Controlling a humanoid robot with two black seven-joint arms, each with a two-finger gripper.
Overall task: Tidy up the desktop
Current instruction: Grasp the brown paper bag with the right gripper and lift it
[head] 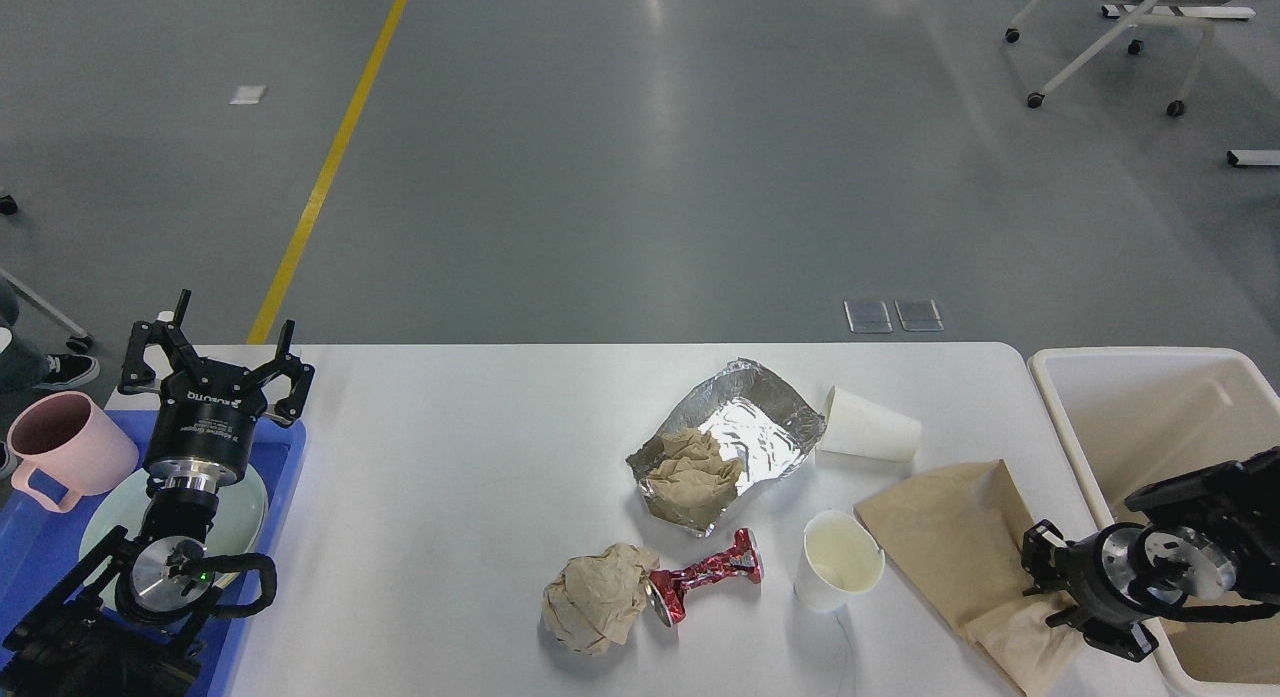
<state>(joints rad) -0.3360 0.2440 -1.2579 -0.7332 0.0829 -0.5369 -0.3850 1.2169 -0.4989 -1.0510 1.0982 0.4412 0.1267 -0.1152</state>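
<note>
The white desktop (450, 477) carries litter. A foil tray (760, 417) holds a crumpled brown wad (690, 467). A crumpled paper ball (595, 597) touches a crushed red can (705, 577). One white paper cup (840, 562) stands upright and another (870, 427) lies on its side. A flat brown paper sheet (940, 537) lies at the right. My right gripper (1035, 592) pinches its bunched right edge. My left gripper (215, 352) is open and empty above the blue tray (290, 457).
The blue tray at the left edge holds a pink mug (60, 452) and a pale green plate (110, 517). A cream bin (1130, 397) stands off the table's right end, behind my right arm. A wheeled chair (1110, 37) stands far back on the floor.
</note>
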